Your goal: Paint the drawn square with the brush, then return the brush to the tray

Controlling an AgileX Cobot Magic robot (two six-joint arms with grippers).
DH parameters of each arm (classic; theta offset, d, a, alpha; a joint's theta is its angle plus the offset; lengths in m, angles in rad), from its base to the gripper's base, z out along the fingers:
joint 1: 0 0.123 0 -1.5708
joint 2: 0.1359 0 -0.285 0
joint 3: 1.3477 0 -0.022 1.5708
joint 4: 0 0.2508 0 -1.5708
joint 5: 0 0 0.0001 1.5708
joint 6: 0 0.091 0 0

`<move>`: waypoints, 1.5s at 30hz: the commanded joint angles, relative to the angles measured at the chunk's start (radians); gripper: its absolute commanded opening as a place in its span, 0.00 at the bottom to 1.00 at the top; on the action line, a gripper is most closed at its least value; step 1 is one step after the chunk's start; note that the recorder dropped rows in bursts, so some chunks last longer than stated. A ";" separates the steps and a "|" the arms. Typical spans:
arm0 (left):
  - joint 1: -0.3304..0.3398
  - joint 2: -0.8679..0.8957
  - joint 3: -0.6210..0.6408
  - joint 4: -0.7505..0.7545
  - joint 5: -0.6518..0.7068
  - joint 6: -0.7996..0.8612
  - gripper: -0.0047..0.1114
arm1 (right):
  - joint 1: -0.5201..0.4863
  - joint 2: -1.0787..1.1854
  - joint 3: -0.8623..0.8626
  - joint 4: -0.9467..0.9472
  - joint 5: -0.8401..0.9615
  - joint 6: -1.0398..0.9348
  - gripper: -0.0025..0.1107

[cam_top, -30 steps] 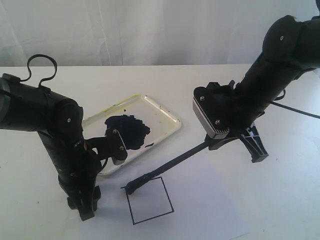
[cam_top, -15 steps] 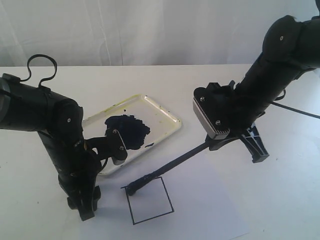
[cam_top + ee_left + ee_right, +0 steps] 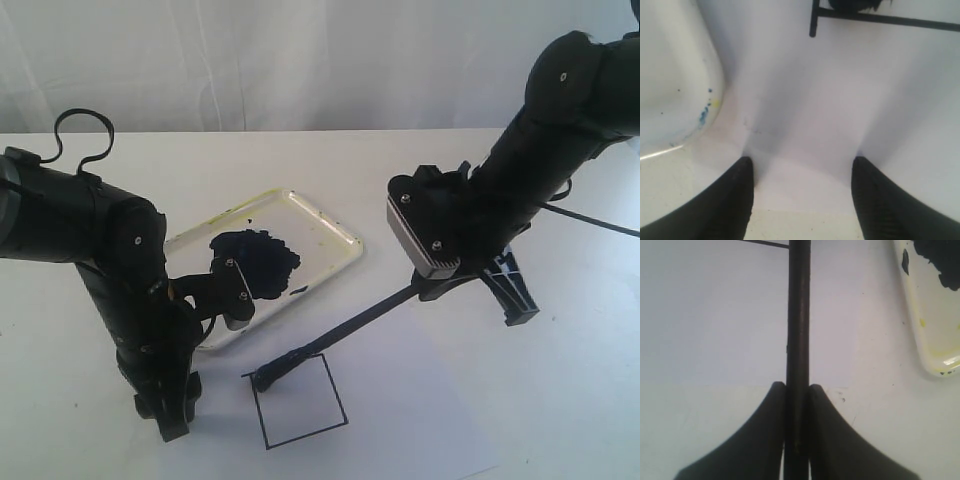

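Item 1. Long thin black brush (image 3: 340,335), dark wet tip. Held near the handle end and slanting down across the sheet. The tip sits at the far-left corner of item 2; whether the bristles touch the paper cannot be told from this angle.

Item 2. Small tilted square with a thin black outline (image 3: 298,402), on white paper (image 3: 410,420). Inside blank white, no paint laid.

Item 3. Shallow white rectangular tray (image 3: 330,225), yellow-stained rim, dark blue-black paint blob (image 3: 255,262) inside. Lies just beyond the square, beside the left arm.

Item 4. Right gripper (image 3: 797,390). Jaws pinched narrow on the brush shaft, one on each side.

Item 5. Left gripper (image 3: 801,161). Jaws spread wide, nothing between them, low over the paper near the tray corner and the square's edge.

Hazards, as judged:
- The grip is far from the tip, so a small wrist error could carry a stroke over the outline.
- Downward pressure could twist the thin shaft in the jaws.
- The loaded tip may drip outside the square.
- The idle left arm stands close enough to be brushed.
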 commanded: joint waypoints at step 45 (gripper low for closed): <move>-0.005 0.010 0.013 -0.013 0.000 -0.001 0.57 | 0.002 0.037 0.004 -0.038 -0.029 0.026 0.02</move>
